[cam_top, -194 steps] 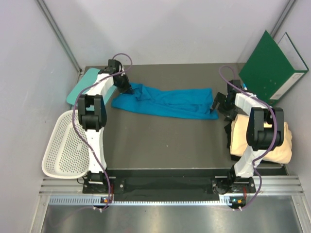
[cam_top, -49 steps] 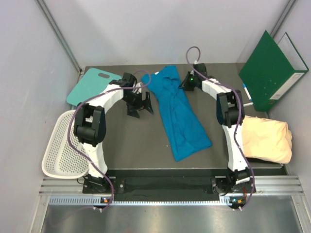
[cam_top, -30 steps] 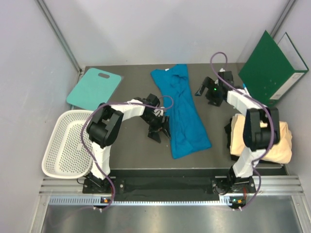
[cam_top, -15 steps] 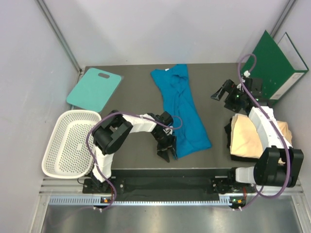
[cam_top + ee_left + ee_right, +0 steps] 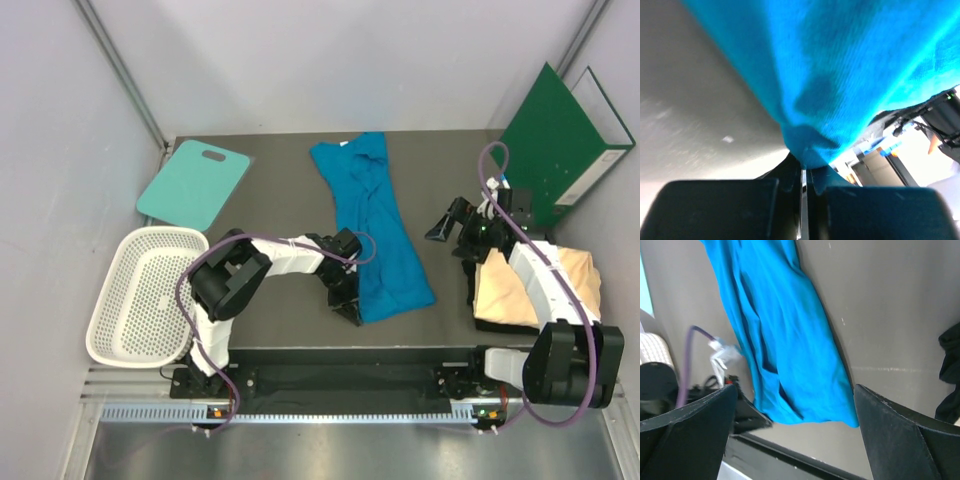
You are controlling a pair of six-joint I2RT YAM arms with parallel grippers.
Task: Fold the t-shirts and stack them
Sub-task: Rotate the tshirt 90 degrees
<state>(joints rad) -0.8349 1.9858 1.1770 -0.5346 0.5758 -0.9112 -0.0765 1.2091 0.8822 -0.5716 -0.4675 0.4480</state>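
The blue t-shirt (image 5: 372, 225) lies as a long strip on the worktop (image 5: 270, 205), and the left gripper (image 5: 352, 306) has its jaws pinching the shirt's near left corner, I'd judge to pull the strip straight. The right gripper (image 5: 447, 222) hovers right of that shirt, jaws spread and empty, the cream t-shirt (image 5: 560, 285) bundled farther right; the white mesh basket (image 5: 105, 335), well left, holds nothing

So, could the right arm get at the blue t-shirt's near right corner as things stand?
Probably yes. The right gripper hangs open just right of the blue t-shirt, with only bare table between; the left gripper is shut on the opposite near corner.
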